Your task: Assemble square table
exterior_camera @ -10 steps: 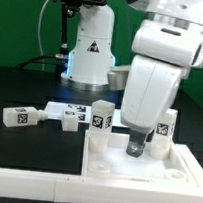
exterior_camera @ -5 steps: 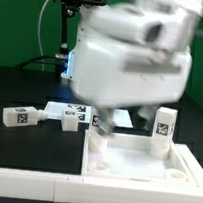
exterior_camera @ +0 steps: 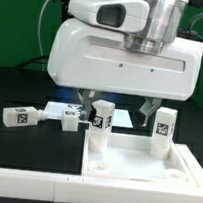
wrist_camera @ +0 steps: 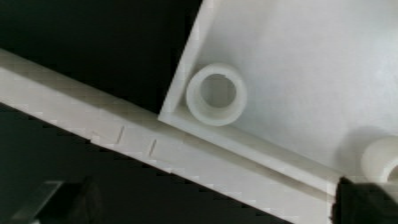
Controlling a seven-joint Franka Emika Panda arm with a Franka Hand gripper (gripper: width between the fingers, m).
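Note:
The white square table top (exterior_camera: 144, 162) lies at the front of the exterior view. Two white tagged legs stand upright in its far corners, one on the left (exterior_camera: 101, 120) and one on the right (exterior_camera: 165, 130). Two more legs lie loose on the black table, one (exterior_camera: 20, 117) at the left and one (exterior_camera: 73, 125) nearer the top. My gripper (exterior_camera: 117, 107) hangs open and empty above the far edge of the top, between the standing legs. The wrist view shows the top (wrist_camera: 302, 60), an empty round socket (wrist_camera: 217, 95) and my dark fingertips (wrist_camera: 365, 200) wide apart.
The long white rail (exterior_camera: 31, 188) runs along the front edge and also shows in the wrist view (wrist_camera: 107, 115). The marker board (exterior_camera: 68, 110) lies behind the loose legs. The robot base (exterior_camera: 89, 58) and a camera stand are at the back.
The gripper has risen from just above the top beside the right leg. The hand has turned and now fills the upper middle of the view. The legs and top have not moved.

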